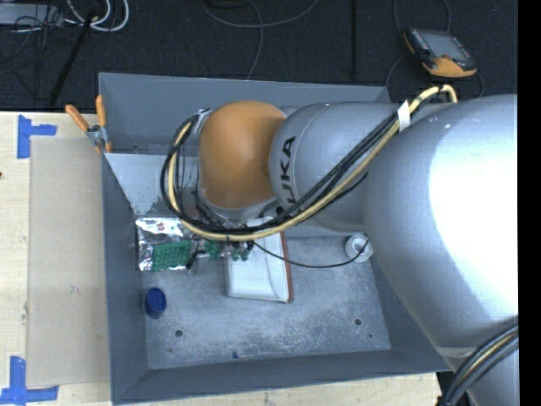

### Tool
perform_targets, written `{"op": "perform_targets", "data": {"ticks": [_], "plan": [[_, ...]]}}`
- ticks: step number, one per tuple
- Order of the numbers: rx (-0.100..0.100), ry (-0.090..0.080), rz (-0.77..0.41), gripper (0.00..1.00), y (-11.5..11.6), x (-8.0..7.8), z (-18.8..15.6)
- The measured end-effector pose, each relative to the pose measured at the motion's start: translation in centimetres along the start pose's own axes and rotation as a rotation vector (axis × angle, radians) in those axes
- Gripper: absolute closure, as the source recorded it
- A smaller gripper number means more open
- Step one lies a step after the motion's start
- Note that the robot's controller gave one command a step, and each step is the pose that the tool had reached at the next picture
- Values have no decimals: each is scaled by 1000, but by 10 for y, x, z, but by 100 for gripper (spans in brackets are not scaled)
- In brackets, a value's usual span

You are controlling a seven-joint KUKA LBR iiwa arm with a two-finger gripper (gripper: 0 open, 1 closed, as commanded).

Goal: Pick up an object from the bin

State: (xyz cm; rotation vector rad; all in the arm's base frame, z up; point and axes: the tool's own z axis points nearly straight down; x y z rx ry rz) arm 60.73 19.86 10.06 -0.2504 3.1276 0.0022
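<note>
Silver foil packet point(162, 244) with a green patch lies on the floor of the bin point(254, 353), just to the view's left of my gripper point(230, 248), which sits beneath the orange wrist cover point(241, 150). A flat white pad point(256, 281) with a brown edge lies just below it, long axis toward the near wall. Whether the gripper is released or clenched I cannot tell. A blue cap point(154, 303) lies well apart.
</note>
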Motion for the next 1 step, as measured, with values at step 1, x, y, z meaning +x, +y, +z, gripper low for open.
{"op": "perform_targets", "data": {"ticks": [1], "plan": [[0, -2, 4, 100, 0, -2, -47]]}}
